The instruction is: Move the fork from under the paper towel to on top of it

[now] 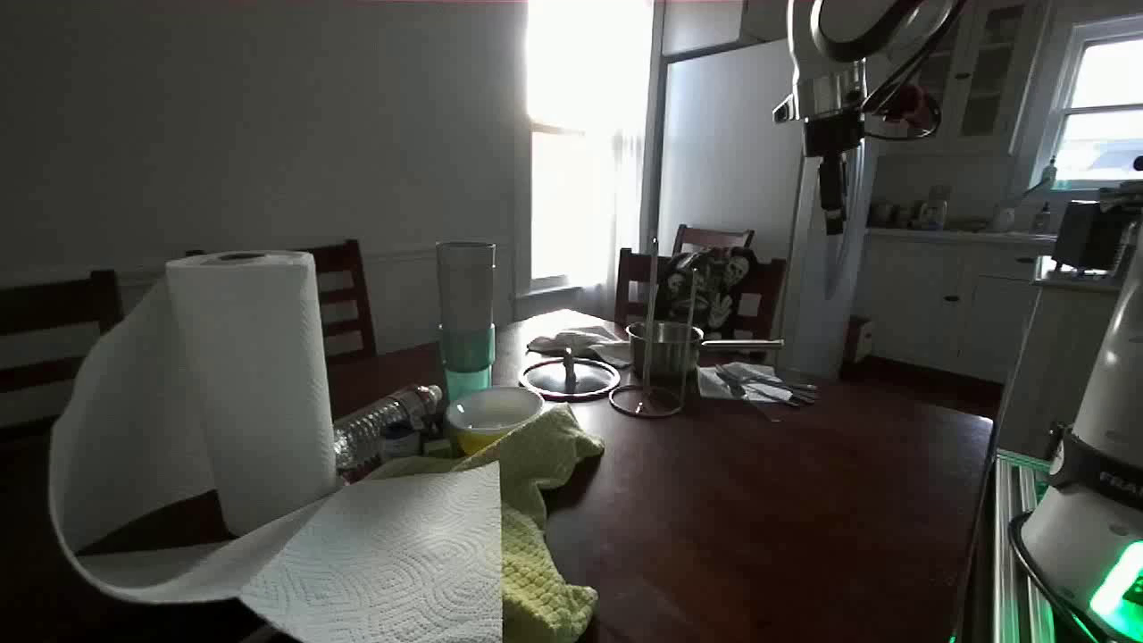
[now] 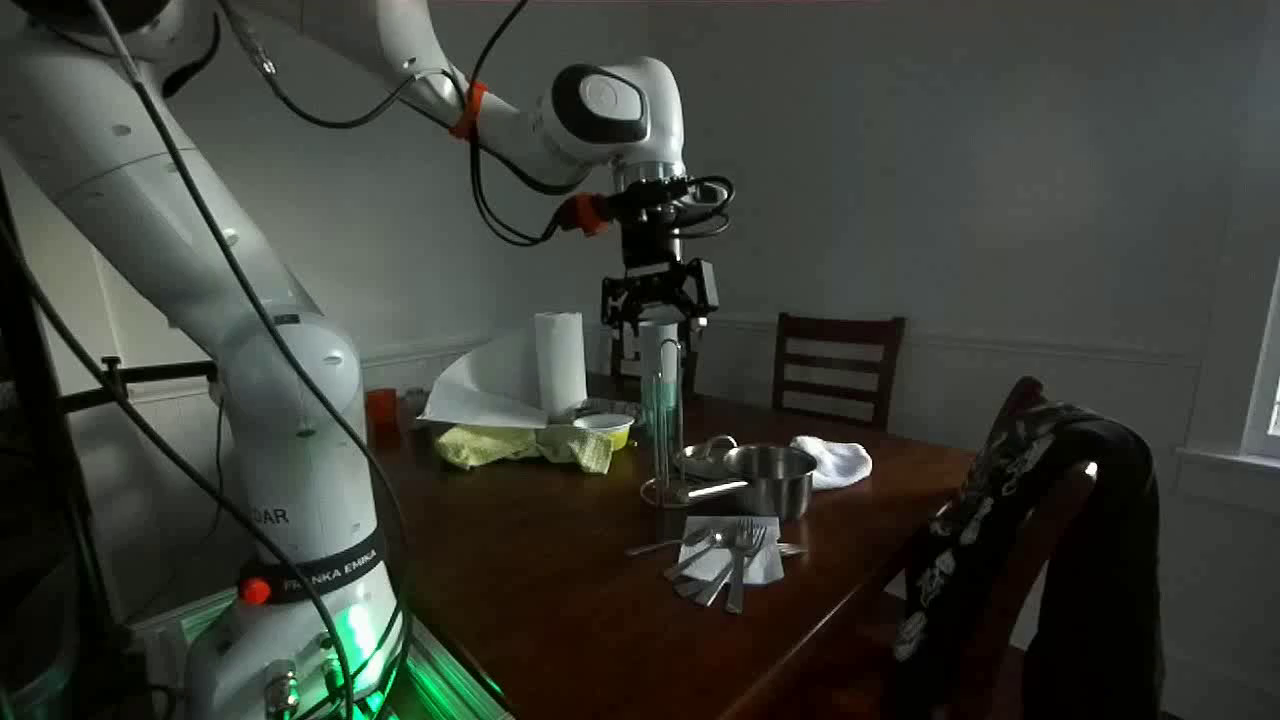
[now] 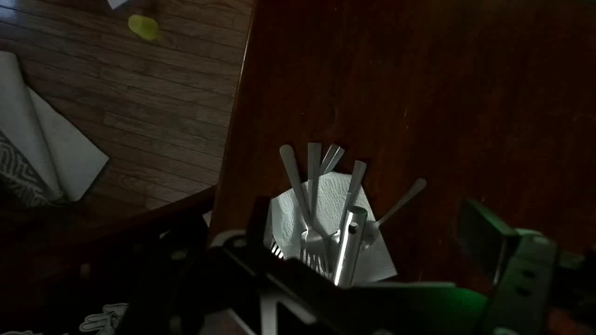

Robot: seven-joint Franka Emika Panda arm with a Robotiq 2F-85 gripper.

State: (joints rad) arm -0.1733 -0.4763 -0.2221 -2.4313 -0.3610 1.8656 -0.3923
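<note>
Dark table [image 2: 540, 560], gripper [image 2: 657, 322] hovering over it, spread wide, nothing held
Guessing it's up there to clear the pot [image 2: 785, 492]; paper towel [image 3: 331, 197] has cutlery [image 3: 313, 181] across it, one fork [image 3: 313, 238] on top. Another underneath? Can't tell.

Lower centre in the wrist view, the paper towel [image 3: 333, 200] is whitish and dimpled, the fork [image 3: 302, 209] silver-grey; at the left in an exterior view, the paper roll [image 1: 254, 393] is white, its sheet [image 1: 402, 545] quilted in curved lines; left of centre, the cloth [image 1: 545, 572] is yellow-green, the bowl [image 1: 491, 415] white inside, yellow outside, the tumbler [image 1: 466, 348] grey above, teal below; right of centre, the fabric [image 1: 725, 295] is black with pale skulls; lower right, the white arm base [image 1: 1080, 540] glows green.
</note>
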